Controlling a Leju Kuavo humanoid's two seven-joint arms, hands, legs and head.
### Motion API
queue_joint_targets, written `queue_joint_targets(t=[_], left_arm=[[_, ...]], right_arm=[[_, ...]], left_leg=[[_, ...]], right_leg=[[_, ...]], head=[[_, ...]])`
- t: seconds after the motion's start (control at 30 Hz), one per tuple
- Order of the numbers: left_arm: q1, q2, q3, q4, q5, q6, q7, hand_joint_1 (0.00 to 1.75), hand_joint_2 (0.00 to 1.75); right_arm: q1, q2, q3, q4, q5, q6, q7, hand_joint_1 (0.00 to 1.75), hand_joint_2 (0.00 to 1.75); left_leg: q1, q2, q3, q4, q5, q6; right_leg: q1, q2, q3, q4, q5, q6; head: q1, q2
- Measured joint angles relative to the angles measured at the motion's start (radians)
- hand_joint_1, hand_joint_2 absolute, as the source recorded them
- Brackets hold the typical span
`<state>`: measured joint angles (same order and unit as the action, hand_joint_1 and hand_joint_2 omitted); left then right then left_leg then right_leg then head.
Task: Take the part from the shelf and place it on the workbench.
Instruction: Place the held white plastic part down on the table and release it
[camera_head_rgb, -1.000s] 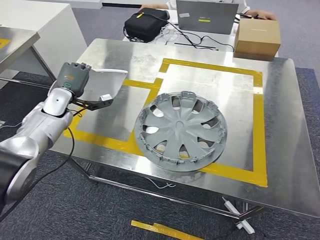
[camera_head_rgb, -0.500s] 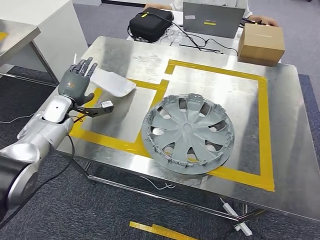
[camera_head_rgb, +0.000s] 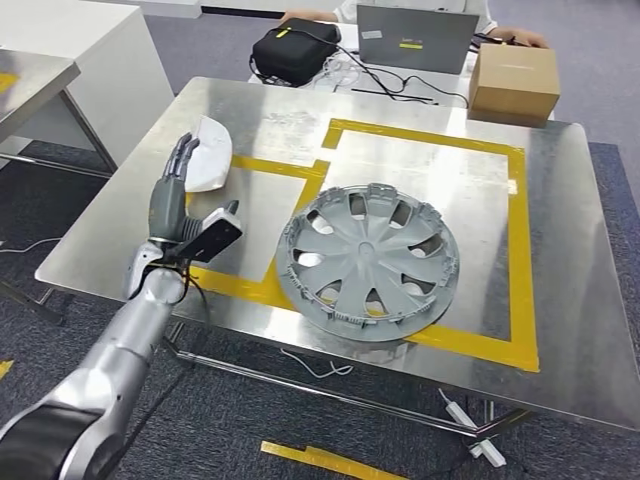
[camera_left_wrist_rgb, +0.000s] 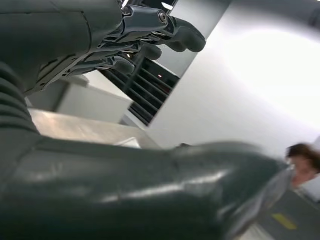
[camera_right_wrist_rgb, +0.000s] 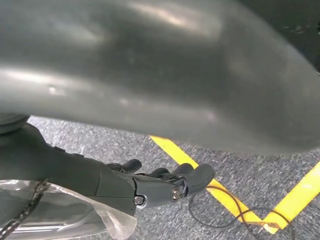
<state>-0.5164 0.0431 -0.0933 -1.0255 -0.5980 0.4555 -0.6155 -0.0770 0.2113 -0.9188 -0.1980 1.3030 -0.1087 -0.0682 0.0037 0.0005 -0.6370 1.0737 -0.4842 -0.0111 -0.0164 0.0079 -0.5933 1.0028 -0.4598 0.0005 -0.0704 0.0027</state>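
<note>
A steel workbench marked with yellow tape stands on grey carpet. To its left are another metal table and a white cabinet. The left hand hovers over the near left part of the bench, fingers spread straight and holding nothing. Just beyond its fingertips, near the left edge, the white part lies flat on the bench. A grey hubcap lies in the middle, toward the near edge. Past the far edge sit a black bag, a laptop and a cardboard box. The right hand hangs over carpet with yellow floor lines, its fingers loosely extended and apart, with nothing in them.
</note>
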Motion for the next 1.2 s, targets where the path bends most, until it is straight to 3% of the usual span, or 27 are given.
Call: queue_joint_targets(t=[0.07, 0.13, 0.17, 0.2, 0.27, 0.3, 0.33, 0.43, 0.47, 0.5, 0.57, 0.6, 0.63, 0.67, 0.7, 0.77, 0.83, 0.87, 0.93, 0.97, 1.0, 1.1, 1.13, 1.17, 1.2], left_arm=[[0.099, -0.031, 0.007, -0.151, 0.081, -0.036, -0.023, 0.00, 0.00], [0.193, -0.061, 0.006, -0.284, 0.132, -0.060, -0.040, 0.00, 0.00], [0.231, -0.075, 0.005, -0.341, 0.148, -0.068, -0.046, 0.00, 0.00], [0.262, -0.087, 0.003, -0.390, 0.160, -0.073, -0.049, 0.00, 0.00], [0.300, -0.105, 0.000, -0.465, 0.170, -0.078, -0.052, 0.00, 0.00], [0.312, -0.112, -0.001, -0.493, 0.176, -0.080, -0.055, 0.00, 0.00], [0.323, -0.118, -0.002, -0.520, 0.190, -0.086, -0.060, 0.00, 0.00], [0.375, -0.135, -0.011, -0.598, 0.284, -0.131, -0.079, 0.00, 0.00], [0.396, -0.143, -0.018, -0.624, 0.325, -0.153, -0.082, 0.00, 0.00], [0.418, -0.151, -0.029, -0.650, 0.365, -0.178, -0.084, 0.00, 0.00], [0.464, -0.164, -0.052, -0.695, 0.433, -0.229, -0.086, 0.00, 0.00], [0.486, -0.169, -0.064, -0.714, 0.463, -0.257, -0.086, 0.00, 0.00], [0.507, -0.173, -0.075, -0.728, 0.487, -0.285, -0.086, 0.00, 0.00], [0.526, -0.176, -0.085, -0.740, 0.506, -0.314, -0.086, 0.00, 0.00], [0.542, -0.179, -0.093, -0.748, 0.517, -0.343, -0.086, 0.00, 0.00], [0.571, -0.184, -0.105, -0.759, 0.526, -0.400, -0.086, 0.00, 0.00], [0.592, -0.188, -0.112, -0.765, 0.525, -0.445, -0.086, 0.00, 0.00], [0.599, -0.189, -0.114, -0.767, 0.522, -0.458, -0.086, 0.00, 0.00], [0.613, -0.191, -0.115, -0.768, 0.513, -0.471, -0.086, 0.00, 0.00], [0.623, -0.192, -0.115, -0.769, 0.508, -0.475, -0.086, 0.00, 0.00], [0.634, -0.192, -0.115, -0.768, 0.503, -0.477, -0.086, 0.00, 0.00], [0.657, -0.190, -0.111, -0.766, 0.493, -0.481, -0.086, 0.00, 0.00], [0.663, -0.189, -0.108, -0.763, 0.487, -0.481, -0.086, 0.00, 0.00], [0.669, -0.188, -0.103, -0.757, 0.478, -0.479, -0.086, 0.00, 0.00], [0.675, -0.187, -0.096, -0.747, 0.466, -0.474, -0.086, 0.00, 0.00]], right_arm=[[0.001, 0.000, -0.004, 0.000, -0.005, -0.003, 0.008, 0.00, 0.00], [0.006, 0.000, -0.011, 0.000, -0.011, -0.008, 0.015, 0.00, 0.00], [0.007, 0.000, -0.015, 0.000, -0.014, -0.010, 0.015, 0.00, 0.00], [0.008, 0.000, -0.019, 0.000, -0.016, -0.011, 0.015, 0.00, 0.00], [0.008, 0.000, -0.023, 0.000, -0.018, -0.012, 0.014, 0.00, 0.00], [0.007, 0.000, -0.024, 0.000, -0.019, -0.014, 0.013, 0.00, 0.00], [0.007, 0.000, -0.026, 0.000, -0.022, -0.016, 0.010, 0.00, 0.00], [0.009, 0.000, -0.035, 0.000, -0.035, -0.027, -0.005, 0.00, 0.00], [0.010, 0.000, -0.040, 0.000, -0.039, -0.031, -0.011, 0.00, 0.00], [0.011, 0.000, -0.044, 0.000, -0.041, -0.034, -0.017, 0.00, 0.00], [0.011, 0.000, -0.050, 0.000, -0.043, -0.032, -0.022, 0.00, 0.00], [0.011, 0.000, -0.053, 0.000, -0.042, -0.027, -0.018, 0.00, 0.00], [0.010, 0.000, -0.054, 0.000, -0.041, -0.020, -0.011, 0.00, 0.00], [0.010, 0.000, -0.055, 0.000, -0.040, -0.010, 0.000, 0.00, 0.00], [0.010, 0.000, -0.056, 0.000, -0.038, -0.001, 0.012, 0.00, 0.00], [0.009, 0.000, -0.056, 0.000, -0.037, 0.012, 0.029, 0.00, 0.00], [0.005, 0.000, -0.057, -0.001, -0.036, 0.017, 0.035, 0.00, 0.00], [0.003, 0.000, -0.059, -0.001, -0.036, 0.018, 0.036, 0.00, 0.00], [0.002, 0.001, -0.063, -0.001, -0.036, 0.019, 0.041, 0.00, 0.00], [0.004, 0.001, -0.066, 0.000, -0.036, 0.019, 0.045, 0.00, 0.00], [0.006, 0.002, -0.068, 0.000, -0.036, 0.019, 0.047, 0.00, 0.00], [0.008, 0.002, -0.072, 0.000, -0.037, 0.019, 0.047, 0.00, 0.00], [0.008, 0.002, -0.072, 0.000, -0.037, 0.018, 0.046, 0.00, 0.00], [0.008, 0.002, -0.072, 0.000, -0.037, 0.017, 0.046, 0.00, 0.00], [0.008, 0.002, -0.073, 0.000, -0.037, 0.016, 0.045, 0.00, 0.00]], left_leg=[[0.004, 0.000, -0.035, 0.124, -0.086, -0.009], [0.008, 0.000, -0.052, 0.219, -0.136, -0.015], [0.010, 0.000, -0.036, 0.213, -0.135, -0.016], [0.012, 0.000, -0.001, 0.169, -0.118, -0.017], [0.014, 0.000, 0.097, 0.022, -0.078, -0.014], [0.013, -0.002, 0.130, -0.032, -0.066, -0.010], [0.011, -0.003, 0.148, -0.064, -0.060, -0.004], [0.004, -0.003, 0.137, -0.071, -0.040, 0.022], [0.004, -0.001, 0.129, -0.073, -0.029, 0.031], [0.005, 0.001, 0.119, -0.076, -0.018, 0.040], [0.004, 0.002, 0.092, -0.077, 0.003, 0.051], [0.001, 0.002, 0.077, -0.076, 0.014, 0.053], [-0.001, 0.002, 0.062, -0.075, 0.024, 0.054], [-0.004, 0.003, 0.047, -0.075, 0.035, 0.054], [-0.006, 0.002, 0.034, -0.074, 0.045, 0.054], [-0.010, 0.002, 0.014, -0.073, 0.063, 0.051], [-0.015, 0.002, 0.003, -0.071, 0.081, 0.043], [-0.015, 0.002, -0.001, -0.070, 0.090, 0.038], [-0.014, 0.003, -0.007, -0.070, 0.104, 0.027], [-0.013, 0.002, -0.011, -0.064, 0.094, 0.021], [-0.011, 0.001, -0.018, -0.045, 0.065, 0.015], [-0.003, 0.000, -0.049, 0.115, -0.086, -0.001], [-0.001, 0.000, -0.054, 0.173, -0.113, -0.004], [0.000, 0.000, -0.050, 0.210, -0.114, -0.006], [0.002, 0.001, -0.033, 0.217, -0.094, -0.007]], right_leg=[[-0.001, -0.001, -0.008, -0.001, 0.007, -0.004], [-0.001, -0.001, -0.020, 0.001, 0.015, -0.002], [-0.001, -0.001, -0.028, 0.002, 0.020, 0.001], [-0.001, -0.002, -0.035, 0.003, 0.026, 0.004], [0.000, -0.003, -0.048, 0.007, 0.038, 0.015], [0.001, -0.004, -0.051, 0.008, 0.043, 0.021], [0.002, -0.005, -0.053, 0.008, 0.050, 0.027], [-0.004, -0.005, -0.056, 0.000, 0.066, 0.048], [-0.005, -0.005, -0.064, 0.009, 0.051, 0.052], [-0.006, -0.005, -0.076, 0.035, 0.016, 0.055], [-0.005, -0.005, -0.109, 0.148, -0.092, 0.058], [-0.004, -0.005, -0.120, 0.215, -0.135, 0.058], [-0.003, -0.005, -0.121, 0.267, -0.155, 0.057], [-0.002, -0.005, -0.109, 0.290, -0.150, 0.055], [0.000, -0.005, -0.079, 0.278, -0.128, 0.051], [0.006, -0.005, 0.026, 0.163, -0.087, 0.039], [0.013, -0.005, 0.135, 0.016, -0.096, 0.027], [0.016, -0.005, 0.162, -0.029, -0.107, 0.023], [0.017, -0.006, 0.164, -0.057, -0.107, 0.016], [0.016, -0.008, 0.155, -0.057, -0.099, 0.009], [0.014, -0.011, 0.147, -0.058, -0.089, 0.002], [0.015, -0.019, 0.113, -0.056, -0.059, -0.011], [0.015, -0.021, 0.101, -0.053, -0.049, -0.011], [0.015, -0.022, 0.087, -0.048, -0.039, -0.011], [0.016, -0.023, 0.071, -0.041, -0.030, -0.010]], head=[[-0.003, 0.000], [-0.003, 0.000], [-0.003, 0.000], [-0.004, 0.000], [-0.004, 0.000], [-0.003, 0.000], [-0.001, 0.000], [0.002, 0.000], [0.003, 0.000], [0.005, 0.000], [0.008, 0.000], [0.009, 0.000], [0.009, 0.000], [0.009, 0.000], [0.009, 0.000], [0.009, 0.000], [0.009, 0.000], [0.008, 0.000], [0.009, 0.000], [0.009, 0.000], [0.009, 0.000], [0.006, 0.000], [0.006, 0.000], [0.006, 0.000], [0.006, 0.000]])
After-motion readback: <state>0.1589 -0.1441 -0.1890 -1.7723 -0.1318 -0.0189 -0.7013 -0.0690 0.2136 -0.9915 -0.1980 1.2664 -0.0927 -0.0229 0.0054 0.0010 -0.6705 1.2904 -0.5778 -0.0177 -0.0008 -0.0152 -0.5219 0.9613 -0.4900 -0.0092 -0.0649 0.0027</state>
